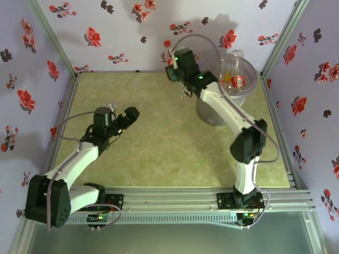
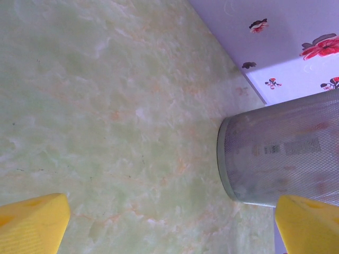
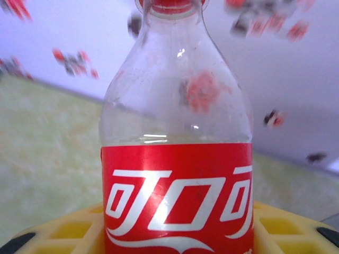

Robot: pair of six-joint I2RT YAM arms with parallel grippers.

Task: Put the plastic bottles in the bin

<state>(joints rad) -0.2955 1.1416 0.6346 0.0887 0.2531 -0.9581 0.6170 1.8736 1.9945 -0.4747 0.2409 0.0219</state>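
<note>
Bottle point(image 3: 175, 100): clear body, red cap point(image 3: 172, 4), red label point(image 3: 177, 201) with white lettering.
Bin point(image 2: 280, 153): translucent grey, fine mesh pattern.
Table point(image 2: 106, 106): pale green, marbled, faint orange veins.
Walls point(image 1: 106, 32): lilac, red and black flower print.
Fingers point(image 2: 32, 222): yellow.

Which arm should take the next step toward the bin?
Right. The right gripper has its jaws around a red-labelled bottle beside the bin; the left gripper is open over the table, farther off.

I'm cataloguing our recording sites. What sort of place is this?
Likely a robot test cell rather than a real room: flower-print wall panels set in an aluminium frame, enclosing one green marbled tabletop.
</note>
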